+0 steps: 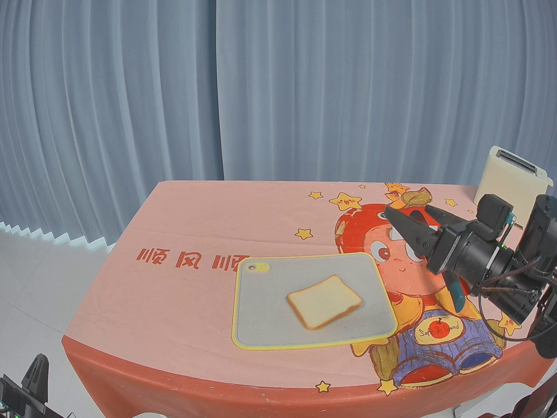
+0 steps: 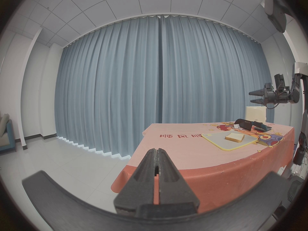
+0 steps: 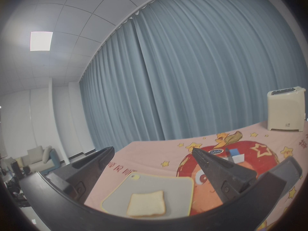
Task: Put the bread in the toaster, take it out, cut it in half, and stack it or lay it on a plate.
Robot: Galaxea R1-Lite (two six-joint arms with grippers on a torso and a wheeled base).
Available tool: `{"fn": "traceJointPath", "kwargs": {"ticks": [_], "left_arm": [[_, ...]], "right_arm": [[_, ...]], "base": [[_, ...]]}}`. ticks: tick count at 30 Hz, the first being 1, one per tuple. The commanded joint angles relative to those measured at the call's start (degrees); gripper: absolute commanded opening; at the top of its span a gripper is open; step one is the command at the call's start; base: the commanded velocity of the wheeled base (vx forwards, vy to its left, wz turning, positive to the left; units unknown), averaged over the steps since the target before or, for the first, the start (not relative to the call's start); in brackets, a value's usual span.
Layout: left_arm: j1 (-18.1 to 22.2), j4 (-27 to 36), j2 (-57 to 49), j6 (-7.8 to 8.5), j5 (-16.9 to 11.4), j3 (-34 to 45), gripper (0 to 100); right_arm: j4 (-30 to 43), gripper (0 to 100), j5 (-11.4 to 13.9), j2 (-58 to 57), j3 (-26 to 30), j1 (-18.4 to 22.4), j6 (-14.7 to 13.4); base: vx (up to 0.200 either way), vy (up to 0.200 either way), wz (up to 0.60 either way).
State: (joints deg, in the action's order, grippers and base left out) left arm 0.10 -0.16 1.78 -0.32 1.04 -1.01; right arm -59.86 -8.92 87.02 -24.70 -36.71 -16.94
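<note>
Bring the right gripper, jaws apart at right of centre, down on one crust edge of the bread flat on the cutting board, lower centre, for upright entry into the toaster, upper right.

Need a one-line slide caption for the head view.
Bread slice on a cutting board; open right gripper above the table; toaster at the far right corner.

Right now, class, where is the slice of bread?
In the head view the bread lies flat on the grey cutting board, mid-table, left of the right gripper.
</note>
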Motion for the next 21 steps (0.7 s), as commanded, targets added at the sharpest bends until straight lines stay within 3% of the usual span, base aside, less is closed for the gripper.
{"fn": "traceJointPath", "kwargs": {"ticks": [1,6,13,21], "left_arm": [[-0.01,-0.02,0.07,-0.03,0.02,1.01,0],[-0.01,-0.02,0.07,-0.03,0.02,1.01,0],[-0.01,-0.02,0.07,-0.03,0.02,1.01,0],[-0.01,-0.02,0.07,-0.03,0.02,1.01,0]], "right_arm": [[0.09,100,-2.33,0.17,-2.64,1.90,0.86],[0.09,100,-2.50,0.79,-3.25,6.82,3.85],[0.09,100,-2.59,-0.44,-3.25,10.25,7.10],[0.18,100,-2.50,-0.44,-2.99,13.50,8.42]], "base": [[0.000,0.000,0.00],[0.000,0.000,0.00],[0.000,0.000,0.00],[0.000,0.000,0.00]]}}
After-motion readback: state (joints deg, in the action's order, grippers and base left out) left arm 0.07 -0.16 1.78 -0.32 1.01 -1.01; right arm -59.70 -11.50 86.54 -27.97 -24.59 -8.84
